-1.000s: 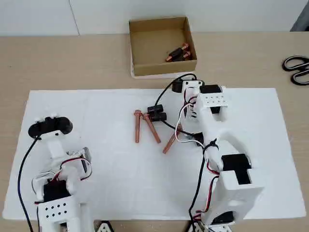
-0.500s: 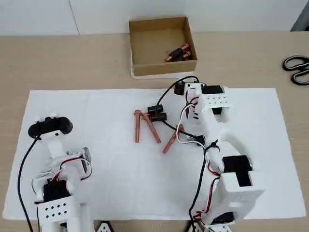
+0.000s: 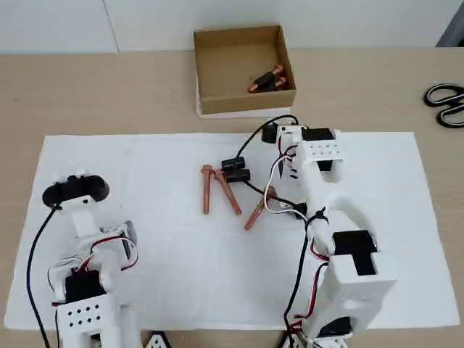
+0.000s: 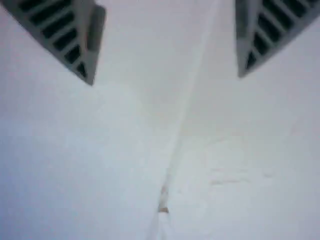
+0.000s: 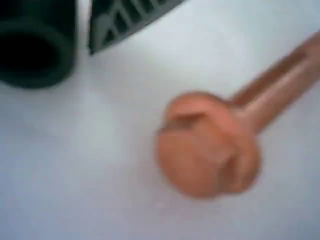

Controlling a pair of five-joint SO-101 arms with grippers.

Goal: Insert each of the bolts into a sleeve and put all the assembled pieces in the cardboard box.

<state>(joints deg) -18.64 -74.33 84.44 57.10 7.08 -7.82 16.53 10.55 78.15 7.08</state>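
Three copper bolts lie on the white sheet: two (image 3: 206,188) (image 3: 227,191) side by side and a third (image 3: 257,209) by the right arm. Two black sleeves (image 3: 235,169) lie just beyond them. My right gripper (image 3: 280,176) hangs low over that third bolt. In the right wrist view the bolt's head (image 5: 207,150) is close, another sleeve (image 5: 35,50) is held up beside it, and one finger (image 5: 125,17) stands against the sleeve, so the gripper is closed and holds it. My left gripper (image 4: 165,40) is open over bare sheet at the near left. The cardboard box (image 3: 217,72) holds assembled pieces (image 3: 267,78).
The white sheet (image 3: 167,254) covers most of the table. Scissors (image 3: 444,104) lie at the far right edge. A black cable (image 3: 250,145) loops from the right arm past the sleeves. The left arm's camera housing (image 3: 75,190) stands at the near left.
The right arm has shifted very slightly over the third bolt. The bolts, sleeves, box and left arm have stayed in place.
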